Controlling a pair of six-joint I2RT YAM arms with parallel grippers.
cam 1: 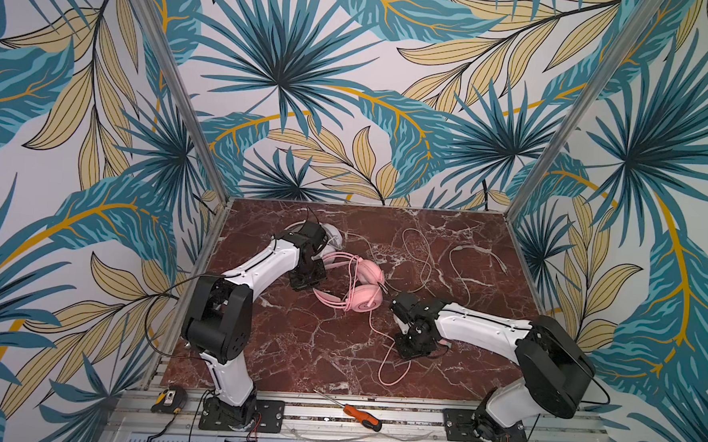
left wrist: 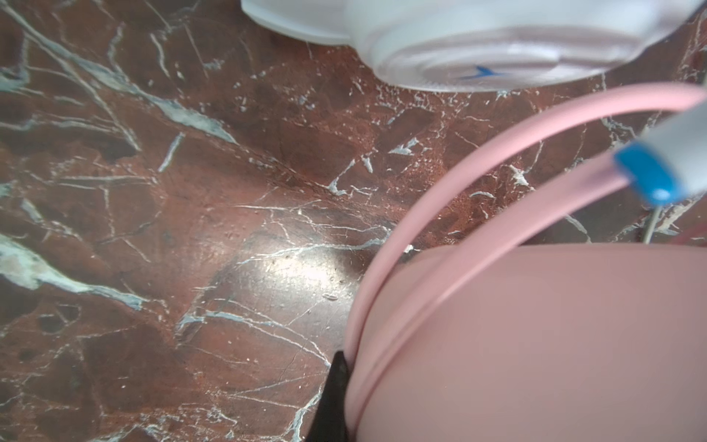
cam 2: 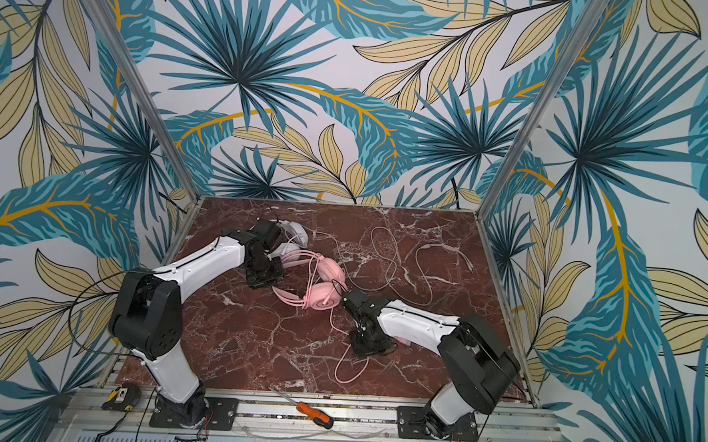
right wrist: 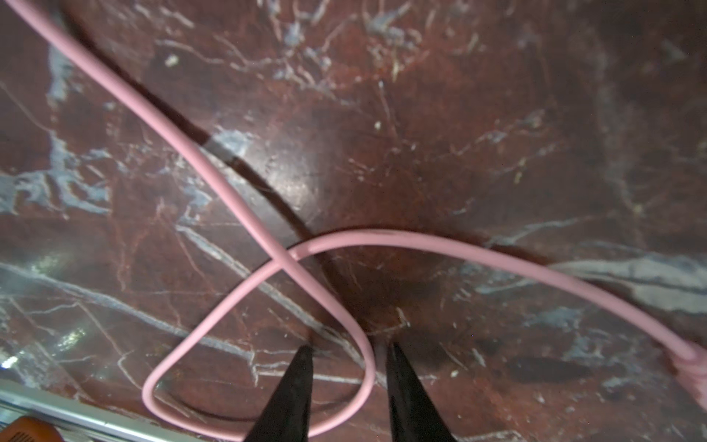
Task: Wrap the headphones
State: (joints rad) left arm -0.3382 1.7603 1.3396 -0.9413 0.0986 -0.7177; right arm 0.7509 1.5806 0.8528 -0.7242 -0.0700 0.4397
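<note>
Pink headphones: the pink headphones (cam 1: 366,287) lie near the middle of the surface, with two round earcups side by side and the headband arching toward the left edge.
Pink cable: the pink cable (right wrist: 285,258) runs from the nearer earcup toward the near edge. There it crosses itself in a loose loop lying flat on the marble.
Left gripper: the left gripper (cam 1: 311,281) is clamped on the pink headband. The wrist view shows only one black finger (left wrist: 336,394), pressed against the band's thin pink rails.
Right gripper: the right gripper (right wrist: 350,346) points down at the loop with its two fingers apart. The cable passes between them without being pinched.
White headphones: the white headphones (cam 1: 336,234) sit toward the far left corner, just behind the pink set and largely hidden by the left arm (cam 1: 258,267).
White cable: the white cable (cam 1: 424,271) sprawls in open curves across the far right part.
Surface: a red-brown marble surface (cam 1: 295,348) with white veins, walled by leaf-patterned panels (cam 1: 277,60).
Front rail: beyond the near edge, an orange-handled screwdriver (cam 1: 362,416) and a yellow and black tape measure (cam 1: 168,399) rest on a metal rail (cam 1: 408,416).
</note>
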